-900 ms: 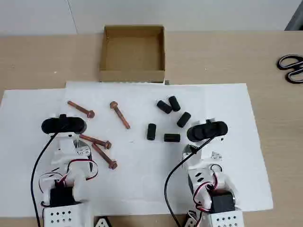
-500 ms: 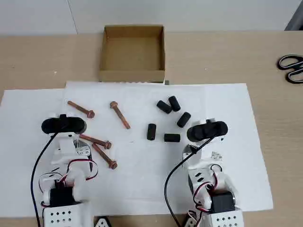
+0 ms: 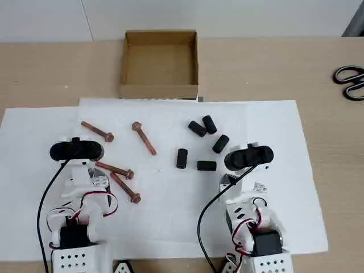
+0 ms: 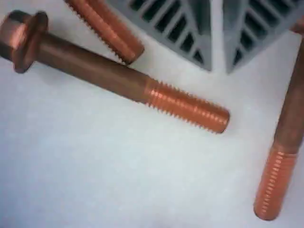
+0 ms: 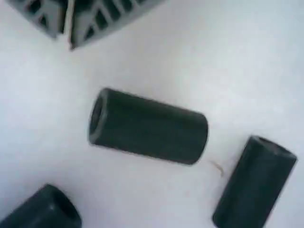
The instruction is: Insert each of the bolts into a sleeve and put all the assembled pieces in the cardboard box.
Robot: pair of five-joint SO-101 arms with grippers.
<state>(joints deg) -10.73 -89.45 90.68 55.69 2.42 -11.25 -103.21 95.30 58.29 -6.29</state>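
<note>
**L side.** L arm stands at the near-left of the white paper sheet (image 3: pixel 34 170). Left gripper (image 4: pixel 217 67): jaws closed to a thin slit with nothing between them, tips just beside the bolts (image 3: pixel 96 131).

**Bolts.** Qty 4, all loose on the L half of the sheet, none in a sleeve. Two lie farther from the arm, apart. Two lie close together just beside the L arm. In the left wrist view each has a copper colour, flanged hex head, smooth shank and threaded end.

**Ctr.** Cardboard box (image 3: pixel 161 91): qty 1, on the table (image 3: pixel 57 68) at the sheet's far edge. It is square with low walls and an open top, and its floor shows bare cardboard.

**R of ctr.** Sleeves (image 3: pixel 206 166): qty 5, in a loose cluster, all lying on their sides. They are black, short cylinders with a bore open at the end.

**R side.** Right gripper (image 5: pixel 67 40): jaws closed to a slit, gripping nothing, near one sleeve.

**Far R.** Scissors (image 3: pixel 350 82): qty 1, on the table, off the sheet.
</note>
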